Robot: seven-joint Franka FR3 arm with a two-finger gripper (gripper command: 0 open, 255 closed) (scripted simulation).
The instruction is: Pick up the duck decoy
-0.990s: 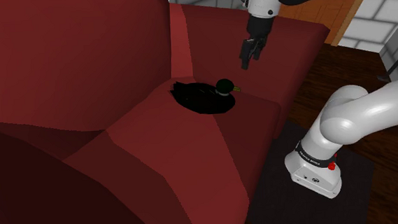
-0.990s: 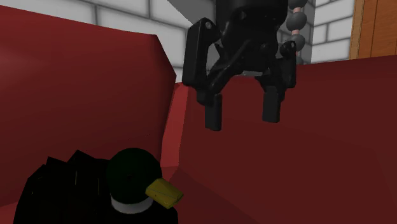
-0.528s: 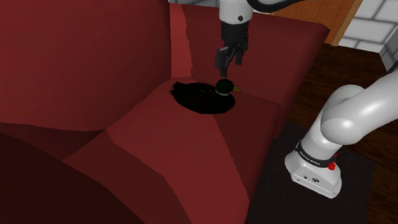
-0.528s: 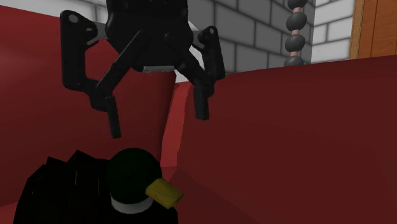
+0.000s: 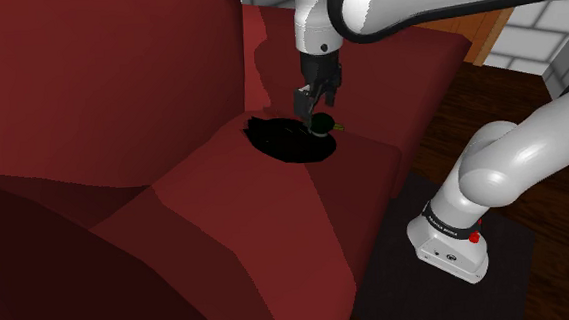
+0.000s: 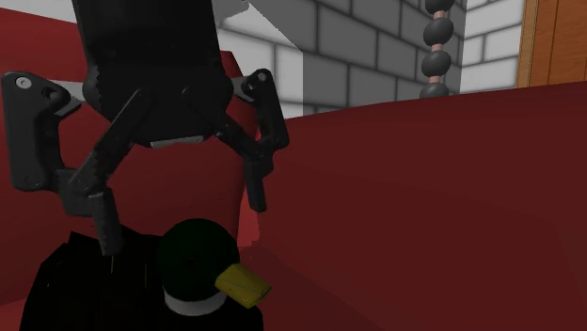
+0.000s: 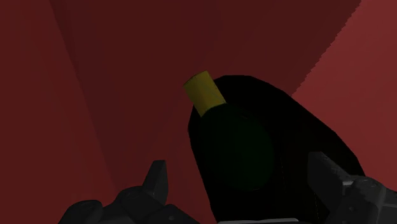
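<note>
The duck decoy has a black body, a dark green head, a white neck ring and a yellow bill. It rests on the dark red sofa seat, close to the backrest. My gripper hangs just above the duck's head, pointing down, and is open. In the second exterior view the gripper has one finger over the duck's back and the other behind the head. In the wrist view the head lies between the spread fingers of the gripper, and they do not touch it.
The sofa's tall backrest rises at the shoulder view's left, and an armrest runs behind the duck. My stand sits on a dark mat on the wooden floor. A grey brick wall stands behind the sofa.
The gripper has moved toward the shoulder view's left and dropped, from beside the armrest to right over the duck's head. It stays open. The duck has not moved.
</note>
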